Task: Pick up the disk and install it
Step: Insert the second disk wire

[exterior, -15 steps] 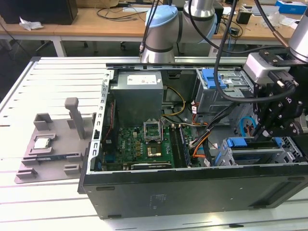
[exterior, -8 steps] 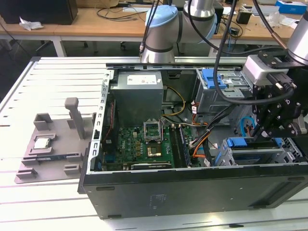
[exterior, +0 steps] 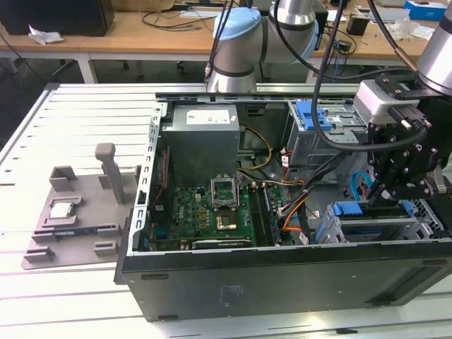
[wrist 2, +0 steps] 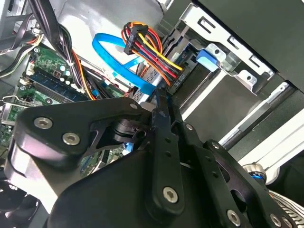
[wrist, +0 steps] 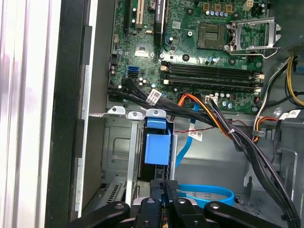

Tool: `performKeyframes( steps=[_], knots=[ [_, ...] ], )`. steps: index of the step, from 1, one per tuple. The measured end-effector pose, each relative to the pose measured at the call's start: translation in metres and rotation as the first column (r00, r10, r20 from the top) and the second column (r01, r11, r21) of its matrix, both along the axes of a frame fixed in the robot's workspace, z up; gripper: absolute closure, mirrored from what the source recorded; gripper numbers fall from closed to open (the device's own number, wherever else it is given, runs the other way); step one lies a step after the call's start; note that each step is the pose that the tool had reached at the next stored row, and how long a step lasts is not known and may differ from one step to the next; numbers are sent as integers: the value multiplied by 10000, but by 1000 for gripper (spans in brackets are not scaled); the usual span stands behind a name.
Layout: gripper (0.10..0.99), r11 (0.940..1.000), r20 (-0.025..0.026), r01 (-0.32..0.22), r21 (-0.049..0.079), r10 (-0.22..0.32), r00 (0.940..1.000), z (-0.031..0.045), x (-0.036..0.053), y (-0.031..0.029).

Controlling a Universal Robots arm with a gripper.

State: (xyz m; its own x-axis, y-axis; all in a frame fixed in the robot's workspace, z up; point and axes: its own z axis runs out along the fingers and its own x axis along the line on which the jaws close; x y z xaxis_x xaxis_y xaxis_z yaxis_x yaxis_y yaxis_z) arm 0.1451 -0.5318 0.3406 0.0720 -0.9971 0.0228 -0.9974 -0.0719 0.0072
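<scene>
Black gripper (wrist: pixel 164 186) linkages crowd the foreground in both wrist views, the two fingertips (wrist 2: pixel 160 105) nearly together with a small gap between them and something most likely pinched. Just beyond those tips in the first wrist view stands the disk (wrist: pixel 156 148), its blue plastic rail facing the camera, already seated in the grey drive cage (wrist: pixel 118 152) at the lower corner of the open computer case (exterior: pixel 282 282). Over in the exterior view, the gripper (exterior: pixel 395 191) hangs just above that same bay on the exterior view's right, with the disk (exterior: pixel 367 219) showing blue right beneath it. A blue flat data cable (wrist 2: pixel 118 66) loops beside the fingers, with a bundle of red, yellow and black power wires (wrist 2: pixel 147 45) close by. Green motherboard (wrist: pixel 190 47) spreads well beyond.
</scene>
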Motion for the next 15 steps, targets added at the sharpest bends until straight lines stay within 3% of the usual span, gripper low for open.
performKeyframes(
  steps=[4, 7, 8, 10, 11, 13, 15],
  knots=[
    [925, 10000, 1, -2, 18, 2, 10000, -5, 0, 2],
    [851, 10000, 0, -2, -1, 2, 10000, 1, 0, 1],
    [851, 10000, 1, -2, -9, 2, 10000, 24, 0, 1],
    [851, 10000, 1, -13, -59, 13, 10000, 173, 0, 26],
    [863, 10000, 0, -21, -57, 21, 10000, 178, -1, 36],
    [980, 10000, -55, -47, -48, 47, 10000, 167, 8, 38],
    [980, 10000, -138, -81, -49, 80, 9999, 149, 33, 37]
  ],
)
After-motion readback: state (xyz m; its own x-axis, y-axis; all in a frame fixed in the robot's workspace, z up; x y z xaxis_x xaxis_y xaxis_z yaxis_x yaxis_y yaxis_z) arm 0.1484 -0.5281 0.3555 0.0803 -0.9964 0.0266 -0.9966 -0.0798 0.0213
